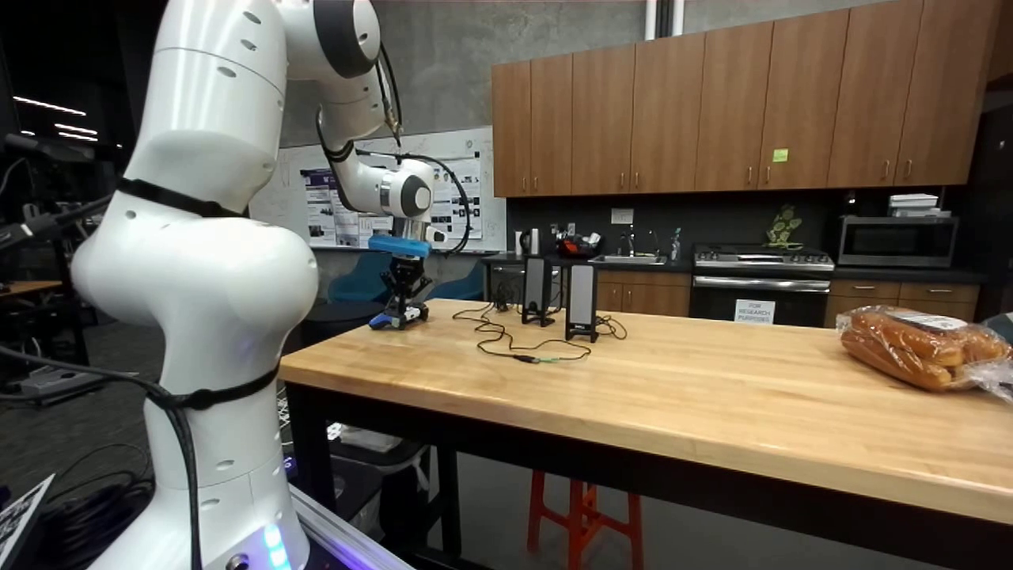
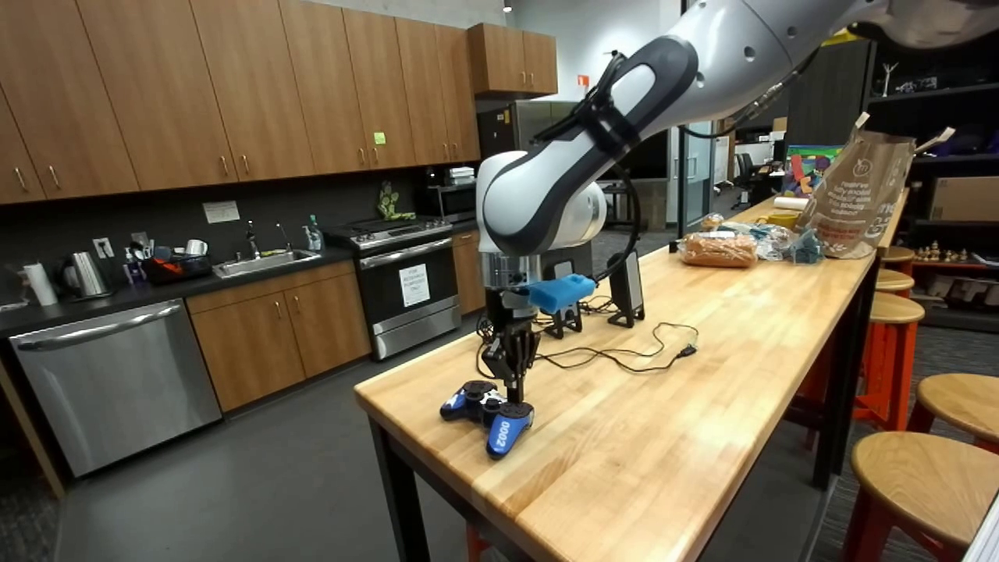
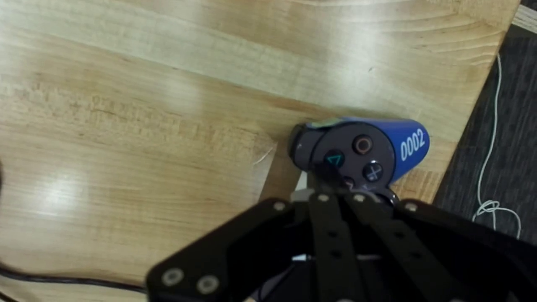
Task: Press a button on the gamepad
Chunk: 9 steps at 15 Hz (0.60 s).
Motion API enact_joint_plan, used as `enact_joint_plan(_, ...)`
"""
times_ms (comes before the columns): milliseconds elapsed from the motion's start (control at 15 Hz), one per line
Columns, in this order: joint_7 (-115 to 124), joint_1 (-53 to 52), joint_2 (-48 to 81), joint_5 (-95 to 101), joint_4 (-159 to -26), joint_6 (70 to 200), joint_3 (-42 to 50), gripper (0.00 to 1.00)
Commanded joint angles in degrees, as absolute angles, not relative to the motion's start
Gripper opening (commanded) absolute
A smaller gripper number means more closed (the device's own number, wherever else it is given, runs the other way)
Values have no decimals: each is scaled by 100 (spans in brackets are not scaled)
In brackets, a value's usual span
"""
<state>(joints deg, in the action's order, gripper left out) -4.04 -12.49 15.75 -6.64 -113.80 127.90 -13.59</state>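
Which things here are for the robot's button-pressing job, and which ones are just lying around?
For the job:
black and blue gamepad marked 0002
round black triangle button on it
the robot's black fingers

Just around:
two tall black and grey speakers
small black cable plug
brown buns in clear plastic
big brown paper bag

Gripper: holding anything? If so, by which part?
Nothing held. The Robotiq gripper is shut, its tip on or just above the PlayStation-style gamepad, not around any part of it.
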Motion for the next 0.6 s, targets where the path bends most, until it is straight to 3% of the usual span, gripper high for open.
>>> enact_joint_plan(0, -591, -1192, 1513, -833, -11334, 12737, -1392, 0)
enact_joint_plan(533, -702, -1217, 1445, -834, -11400, 12702, -1421, 0)
